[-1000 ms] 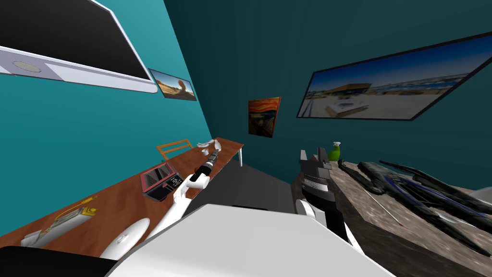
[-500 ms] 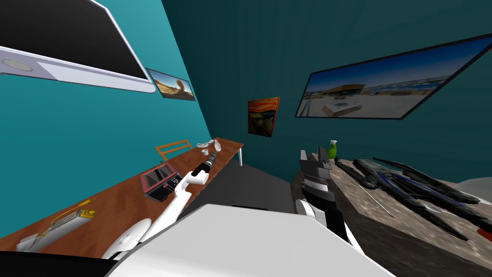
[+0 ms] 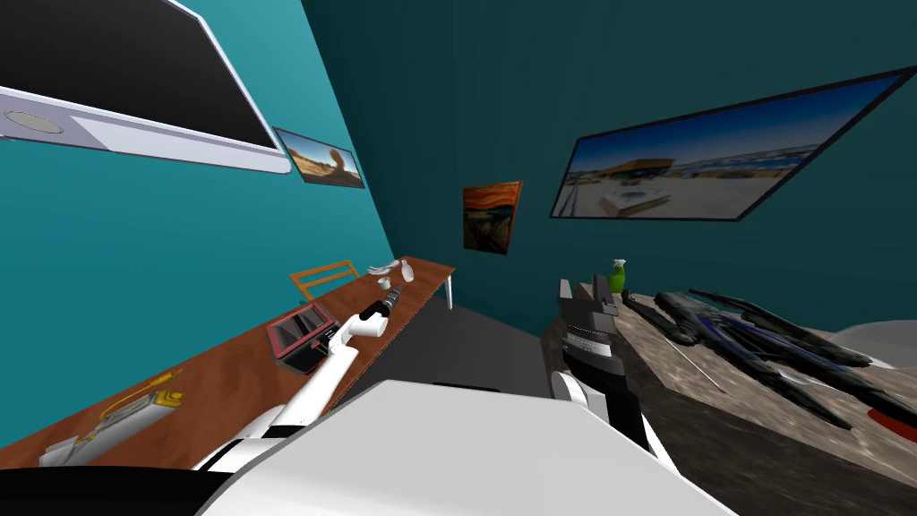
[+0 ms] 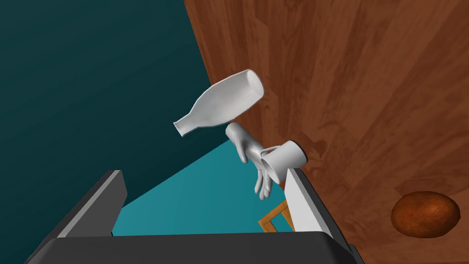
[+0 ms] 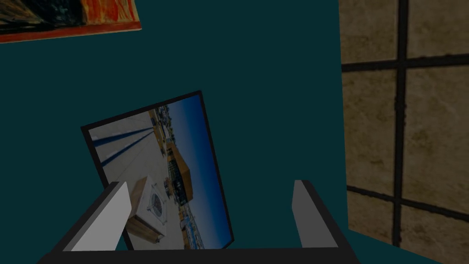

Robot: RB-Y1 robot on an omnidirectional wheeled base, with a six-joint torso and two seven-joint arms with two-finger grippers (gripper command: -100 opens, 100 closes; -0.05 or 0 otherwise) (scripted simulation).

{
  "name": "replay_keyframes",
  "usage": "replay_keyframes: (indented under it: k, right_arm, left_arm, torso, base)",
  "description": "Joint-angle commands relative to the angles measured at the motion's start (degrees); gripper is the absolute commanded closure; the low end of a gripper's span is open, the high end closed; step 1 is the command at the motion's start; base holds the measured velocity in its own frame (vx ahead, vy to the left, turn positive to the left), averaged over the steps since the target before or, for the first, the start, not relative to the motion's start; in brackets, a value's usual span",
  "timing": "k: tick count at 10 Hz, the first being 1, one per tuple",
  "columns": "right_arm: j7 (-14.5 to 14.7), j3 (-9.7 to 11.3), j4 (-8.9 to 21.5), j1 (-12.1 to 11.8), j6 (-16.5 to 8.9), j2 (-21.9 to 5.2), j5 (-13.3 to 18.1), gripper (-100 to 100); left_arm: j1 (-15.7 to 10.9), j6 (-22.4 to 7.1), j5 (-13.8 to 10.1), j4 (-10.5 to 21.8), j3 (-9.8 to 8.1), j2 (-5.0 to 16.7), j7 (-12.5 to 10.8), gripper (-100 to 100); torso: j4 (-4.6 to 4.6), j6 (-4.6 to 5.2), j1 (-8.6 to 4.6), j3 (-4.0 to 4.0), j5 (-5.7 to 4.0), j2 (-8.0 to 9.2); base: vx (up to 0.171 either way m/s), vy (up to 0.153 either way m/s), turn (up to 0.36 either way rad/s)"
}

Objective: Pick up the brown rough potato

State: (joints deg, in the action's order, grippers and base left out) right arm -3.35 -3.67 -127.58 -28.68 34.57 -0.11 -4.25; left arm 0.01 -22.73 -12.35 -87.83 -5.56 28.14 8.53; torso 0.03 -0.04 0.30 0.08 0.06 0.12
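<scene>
The brown rough potato point(image 4: 425, 214) lies on the wooden table point(image 4: 366, 91), off to the side of my left gripper point(image 4: 206, 201) and outside its open fingers. Past the fingertips a white bottle point(image 4: 220, 104), a white cup point(image 4: 283, 160) and a white hand-shaped figure point(image 4: 247, 149) stand together at the table's far end. In the head view my left gripper point(image 3: 400, 291) reaches along the table point(image 3: 224, 376) toward those white things point(image 3: 389, 269). My right gripper point(image 3: 582, 291) is held up open beside a stone counter, nothing in it point(image 5: 208, 211).
A red and black box point(image 3: 300, 331) and a grey and yellow device point(image 3: 134, 408) lie on the table near my left arm. A wooden chair point(image 3: 322, 275) stands behind the table. The stone counter point(image 3: 681, 385) on the right carries a dark spaceship model point(image 3: 761, 345) and a green bottle point(image 3: 617, 278).
My left gripper has drawn back a little from the table's far end. The head view has swung slightly, sliding the counter's things leftward. The right arm keeps its pose.
</scene>
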Motion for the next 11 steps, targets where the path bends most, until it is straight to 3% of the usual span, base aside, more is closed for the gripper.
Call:
replay_keyframes:
  k: [1, 2, 3, 5, 6, 7, 8, 9, 10, 11]
  right_arm:
    - [0.00, 0.00, 0.00, 0.00, 0.00, 0.00, 0.00, 0]
    - [0.00, 0.00, 0.00, 0.00, 0.00, 0.00, 0.00, 0]
    - [0.00, 0.00, 0.00, 0.00, 0.00, 0.00, 0.00, 0]
    - [0.00, 0.00, 0.00, 0.00, 0.00, 0.00, 0.00, 0]
    - [0.00, 0.00, 0.00, 0.00, 0.00, 0.00, 0.00, 0]
    - [0.00, 0.00, 0.00, 0.00, 0.00, 0.00, 0.00, 0]
    - [0.00, 0.00, 0.00, 0.00, 0.00, 0.00, 0.00, 0]
    - [0.00, 0.00, 0.00, 0.00, 0.00, 0.00, 0.00, 0]
    - [0.00, 0.00, 0.00, 0.00, 0.00, 0.00, 0.00, 0]
    - [0.00, 0.00, 0.00, 0.00, 0.00, 0.00, 0.00, 0]
  left_arm:
    - [-1.84, -2.86, -0.34, 2.86, -0.29, 0.93, 0.69, -100]
    - [-1.84, -4.09, -0.34, 3.69, -0.29, 0.93, 0.69, -100]
    - [-3.51, -6.11, -0.74, 5.36, -0.49, 1.81, 1.23, -100]
    - [-3.51, -6.98, -0.74, 6.71, -0.49, 1.81, 1.23, -100]
    - [-5.13, -9.73, -1.10, 8.26, -0.67, 2.62, 1.76, -100]
    - [-5.13, -9.73, -1.10, 9.59, -0.67, 2.62, 1.76, -100]
    - [-6.68, -12.33, -1.45, 11.12, -0.82, 3.34, 2.27, -100]
    - [-6.68, -12.33, -1.45, 12.45, -0.82, 3.34, 2.27, -100]
    - [-8.17, -14.77, -1.77, 14.20, -0.96, 3.95, 2.75, -100]
    - [-8.17, -14.77, -1.77, 15.03, -0.96, 3.95, 2.75, -100]
  torso:
    - [0.00, 0.00, 0.00, 0.00, 0.00, 0.00]
    - [0.00, 0.00, -0.01, 0.00, -0.01, 0.00]
    - [0.00, -0.01, -0.03, 0.00, -0.01, 0.00]
    - [0.00, -0.01, 0.03, -0.01, 0.00, -0.01]
    - [-0.01, -0.01, -0.08, -0.03, -0.02, -0.05]
    - [-0.01, 0.00, -0.03, -0.03, -0.02, -0.06]
    - [-0.01, -0.01, -0.02, -0.03, 0.00, -0.06]
    - [-0.01, -0.01, 0.08, -0.02, 0.00, -0.04]
    - [-0.01, -0.01, 0.06, -0.03, 0.02, -0.05]
    - [-0.01, -0.01, 0.12, -0.04, 0.01, -0.08]
  base:
    - [-0.025, 0.057, -0.022]
    - [-0.025, 0.053, -0.014]
    - [-0.024, 0.069, -0.014]
    - [-0.014, 0.053, -0.007]
    - [-0.010, 0.056, -0.007]
    - [-0.011, 0.060, -0.012]
    - [-0.017, 0.088, -0.009]
    - [-0.013, 0.079, -0.012]
    - [-0.001, 0.096, -0.007]
    - [0.002, 0.081, -0.010]
